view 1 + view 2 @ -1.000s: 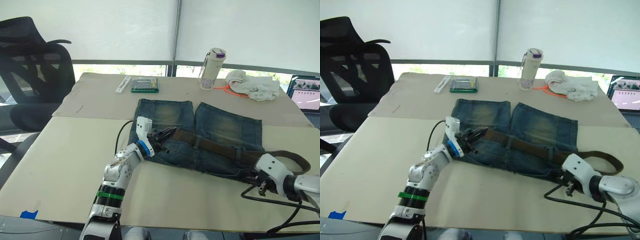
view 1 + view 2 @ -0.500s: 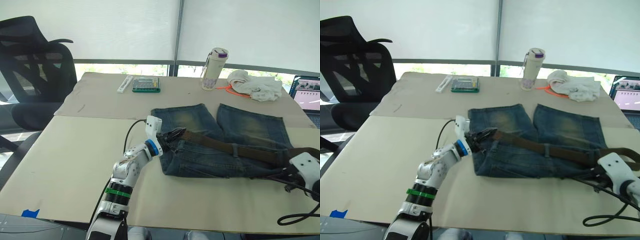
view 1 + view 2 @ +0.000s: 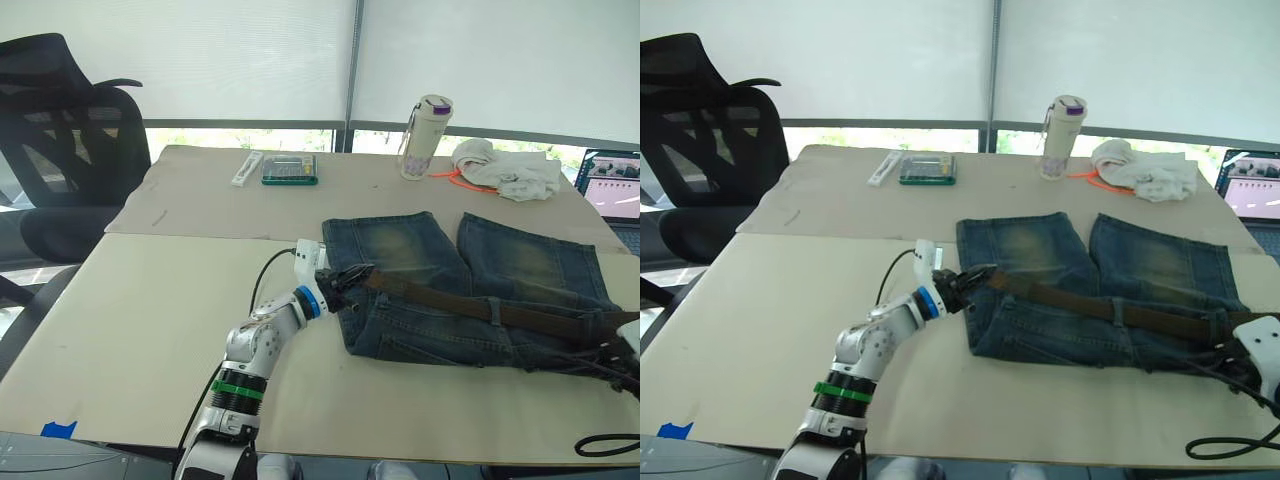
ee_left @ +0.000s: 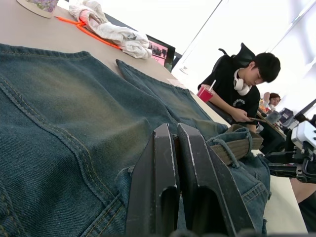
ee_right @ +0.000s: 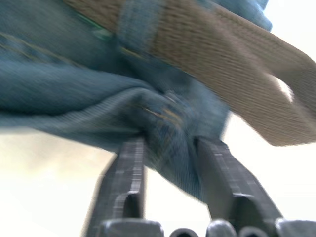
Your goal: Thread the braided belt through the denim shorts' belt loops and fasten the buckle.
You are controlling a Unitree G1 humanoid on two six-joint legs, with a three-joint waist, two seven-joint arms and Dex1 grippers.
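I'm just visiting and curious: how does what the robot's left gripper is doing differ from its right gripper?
The left gripper has its fingers pressed nearly together at the shorts' left waist end, by the belt. The right gripper has its fingers apart, with a fold of denim between them, at the opposite end. The left one grips the belt's end; the right one is at the shorts' waist.

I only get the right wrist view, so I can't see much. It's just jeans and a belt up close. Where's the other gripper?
Observer: The left gripper is at the other end of the waist of the shorts, shut on the end of the belt there.
Operator: Does the belt go all the way across?
Observer: The belt lies along the waistband from the left gripper towards your right gripper, passing under a loop midway.
Operator: Is anything else on the table?
Observer: A bottle and a white cloth sit at the far edge, apart from the shorts.
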